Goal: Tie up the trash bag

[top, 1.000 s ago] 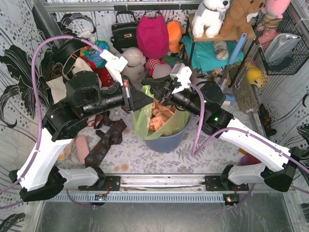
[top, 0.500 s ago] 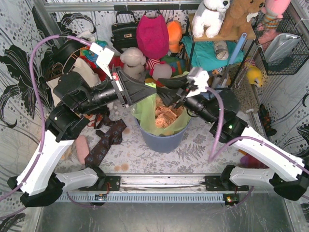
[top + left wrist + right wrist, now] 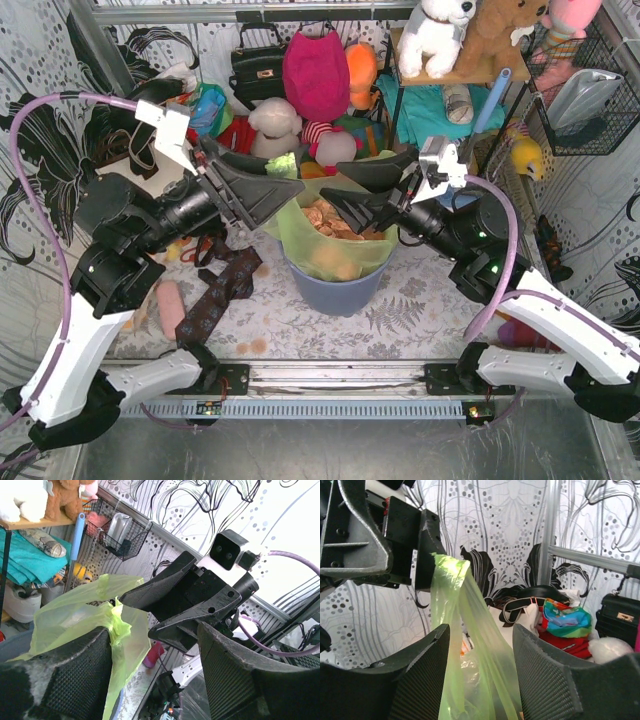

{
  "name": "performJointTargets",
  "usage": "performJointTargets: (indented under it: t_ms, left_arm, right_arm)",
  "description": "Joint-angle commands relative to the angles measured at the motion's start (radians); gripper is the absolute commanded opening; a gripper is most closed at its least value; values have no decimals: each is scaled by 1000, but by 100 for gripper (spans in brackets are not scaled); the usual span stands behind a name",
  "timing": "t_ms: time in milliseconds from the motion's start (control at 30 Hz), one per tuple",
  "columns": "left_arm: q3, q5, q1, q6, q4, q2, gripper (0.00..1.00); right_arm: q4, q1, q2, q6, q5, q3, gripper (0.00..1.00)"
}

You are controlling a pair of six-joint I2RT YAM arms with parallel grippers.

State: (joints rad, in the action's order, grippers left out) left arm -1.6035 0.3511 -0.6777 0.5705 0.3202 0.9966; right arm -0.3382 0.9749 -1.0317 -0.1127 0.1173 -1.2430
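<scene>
The lime-green trash bag [image 3: 335, 248] sits in the blue-grey bin [image 3: 345, 292], with orange-brown paper showing through its open mouth. My left gripper [image 3: 285, 195] hovers open at the bag's left rim. In the left wrist view a corner of the trash bag [image 3: 117, 625] clings to the left finger of the left gripper [image 3: 152, 630]. My right gripper [image 3: 332, 183] is open over the bag's mouth, facing the left one. In the right wrist view a stretched strip of the trash bag [image 3: 465, 645] runs up between the unclamped jaws of the right gripper [image 3: 480, 630].
A dark patterned cloth [image 3: 220, 295] lies left of the bin. Behind it are a black handbag [image 3: 258, 65], a pink bag [image 3: 315, 72] and plush toys [image 3: 275, 125]. A shelf with toys [image 3: 450, 75] and a wire basket [image 3: 580, 100] stand at the right.
Both grippers have opened and drawn apart, the left arm swinging left and up. The bag's gathered top has loosened and its mouth has spread over the bin.
</scene>
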Motion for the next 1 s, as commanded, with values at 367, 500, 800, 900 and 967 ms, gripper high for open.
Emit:
performJointTargets:
  t_ms: [367, 500, 800, 900, 967]
  left_arm:
    - [116, 15, 6, -55, -182, -88, 91]
    - [142, 43, 6, -63, -212, -94, 94]
    - [312, 345, 6, -151, -439, -175, 91]
    - [312, 374, 6, -163, -444, -170, 85]
    - [314, 387, 6, -159, -458, -166, 84]
  right_arm:
    - [-36, 3, -72, 223, 195, -106, 59]
    - [-13, 3, -108, 267, 261, -161, 62]
    - [213, 4, -186, 347, 334, -358, 57]
    - [324, 3, -219, 377, 347, -444, 54]
    - [396, 3, -241, 381, 361, -501, 52]
